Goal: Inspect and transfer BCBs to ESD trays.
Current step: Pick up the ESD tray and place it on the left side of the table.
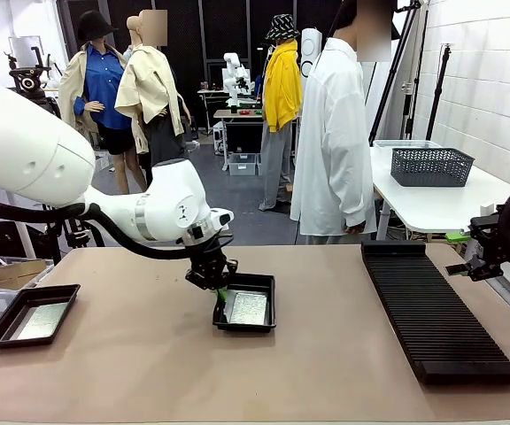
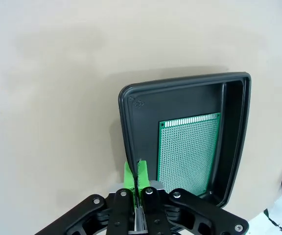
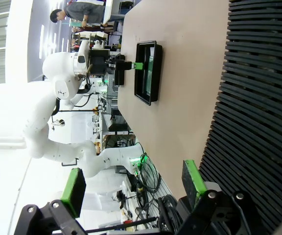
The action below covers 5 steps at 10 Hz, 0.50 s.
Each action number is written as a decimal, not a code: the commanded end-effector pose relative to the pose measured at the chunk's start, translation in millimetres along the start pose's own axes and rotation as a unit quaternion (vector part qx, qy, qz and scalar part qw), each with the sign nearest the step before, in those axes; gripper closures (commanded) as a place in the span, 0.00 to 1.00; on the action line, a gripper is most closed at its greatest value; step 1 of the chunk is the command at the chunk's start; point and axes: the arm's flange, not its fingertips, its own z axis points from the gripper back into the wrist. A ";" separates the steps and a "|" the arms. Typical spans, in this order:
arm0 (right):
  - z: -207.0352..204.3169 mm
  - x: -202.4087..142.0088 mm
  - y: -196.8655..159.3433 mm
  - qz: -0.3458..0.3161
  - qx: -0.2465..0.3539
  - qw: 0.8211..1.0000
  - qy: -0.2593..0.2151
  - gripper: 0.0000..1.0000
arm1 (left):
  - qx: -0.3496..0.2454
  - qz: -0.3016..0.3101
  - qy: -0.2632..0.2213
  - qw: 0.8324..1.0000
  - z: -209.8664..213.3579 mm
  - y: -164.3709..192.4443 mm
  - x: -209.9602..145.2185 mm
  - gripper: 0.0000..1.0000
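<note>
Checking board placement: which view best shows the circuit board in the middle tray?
The left wrist view: the circuit board lies flat in the middle tray, hole grid legible. The front view shows it small with glare; the right wrist view gives the tray edge-on.

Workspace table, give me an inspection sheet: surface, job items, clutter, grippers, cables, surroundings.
Surface: tan table, bare between items.
Job's things: centre ESD tray holds one green BCB lying flat; left ESD tray near the table's left edge holds a flat board.
Clutter: long black slotted rack on the right.
Grippers: left gripper shut, fingers at the centre tray's rim, holding it; right gripper open and empty beside the rack.
Cables: black hose along the left arm.
Surroundings: person in white shirt at the far side; grey mesh basket on a white side table.
</note>
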 end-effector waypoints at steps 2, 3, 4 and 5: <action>-0.3 -1.5 0.8 0.000 -0.001 1.000 -0.003 0.00 | -0.008 0.019 0.021 1.000 9.7 37.5 -14.4 1.00; -0.3 -1.5 0.8 0.000 -0.001 1.000 -0.003 0.00 | -0.007 0.021 0.026 0.999 11.8 49.0 -16.5 1.00; -0.3 -1.5 0.8 0.000 -0.001 1.000 -0.003 0.00 | -0.003 0.019 0.029 0.999 14.3 59.0 -18.7 1.00; -0.3 -1.5 0.8 0.000 -0.001 1.000 -0.003 0.00 | 0.007 0.023 0.032 0.999 17.2 70.6 -20.1 1.00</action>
